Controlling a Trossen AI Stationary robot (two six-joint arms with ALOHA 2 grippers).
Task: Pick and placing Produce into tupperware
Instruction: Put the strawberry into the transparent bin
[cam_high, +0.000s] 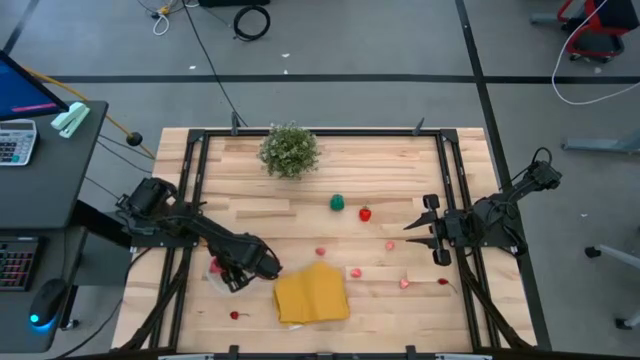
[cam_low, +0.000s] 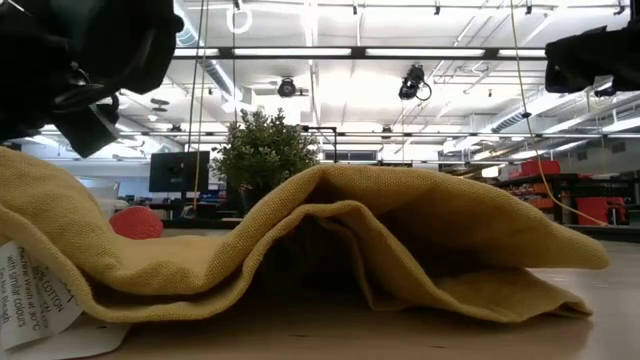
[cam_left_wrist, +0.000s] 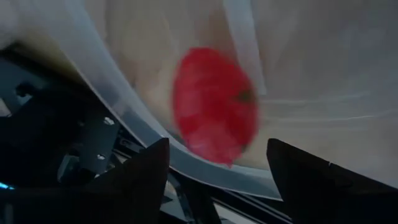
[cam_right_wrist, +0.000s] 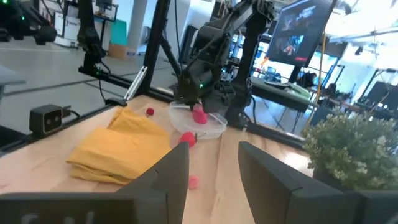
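Yellow cloth (cam_low: 330, 240) fills the low view. Left end effector (cam_high: 238, 272) hangs over the tupperware (cam_right_wrist: 198, 122) near the counter's front-left corner, fingers spread, a red piece (cam_left_wrist: 214, 104) between them, probably just dropped in. Right end effector (cam_high: 428, 228) waits open at the right edge; other produce (cam_high: 365, 213) lies mid-counter.

Open-plan robotics lab: strip-lit ceiling (cam_low: 400, 55), monitors (cam_right_wrist: 303, 28) (several lit), cabled grey floor (cam_high: 350, 40) around a framed wooden table (cam_high: 390, 170).

Overhead camera looks straight down on the whole table (cam_high: 400, 170); the low one sits at tabletop level, pressed against the yellow cloth (cam_low: 330, 240). Left wrist is right over the tupperware (cam_left_wrist: 143, 118); right wrist looks across at cloth and tupperware.
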